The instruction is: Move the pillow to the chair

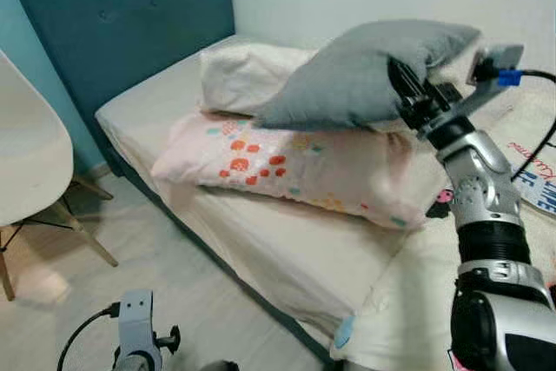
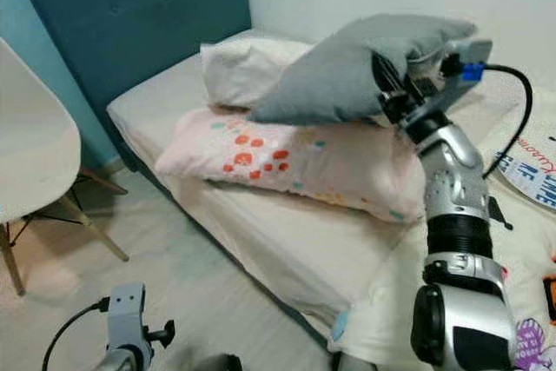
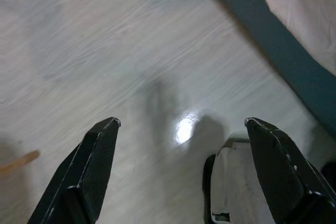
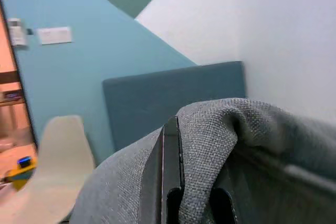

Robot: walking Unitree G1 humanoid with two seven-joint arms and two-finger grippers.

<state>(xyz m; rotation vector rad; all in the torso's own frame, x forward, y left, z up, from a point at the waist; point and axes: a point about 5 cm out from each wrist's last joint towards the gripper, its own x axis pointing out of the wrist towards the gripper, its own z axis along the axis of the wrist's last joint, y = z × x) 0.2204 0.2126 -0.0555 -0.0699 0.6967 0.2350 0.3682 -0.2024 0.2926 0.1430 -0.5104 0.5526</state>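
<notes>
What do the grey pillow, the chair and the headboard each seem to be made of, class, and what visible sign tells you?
Grey pillow: coarse woven fabric, matte; the weave shows in the right wrist view, where the right gripper pinches it.
Chair: smooth moulded shell, probably plastic, on what look like wooden legs.
Headboard: teal upholstery, apparently cloth, with button dimples.

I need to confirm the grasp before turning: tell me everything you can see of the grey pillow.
The grey pillow is soft, coarse-woven fabric, plump and creased. The right hand is clamped on one end and holds it raised, its far corner drooping onto the patterned pink pillow, in front of the white pillow on the bed.
</notes>
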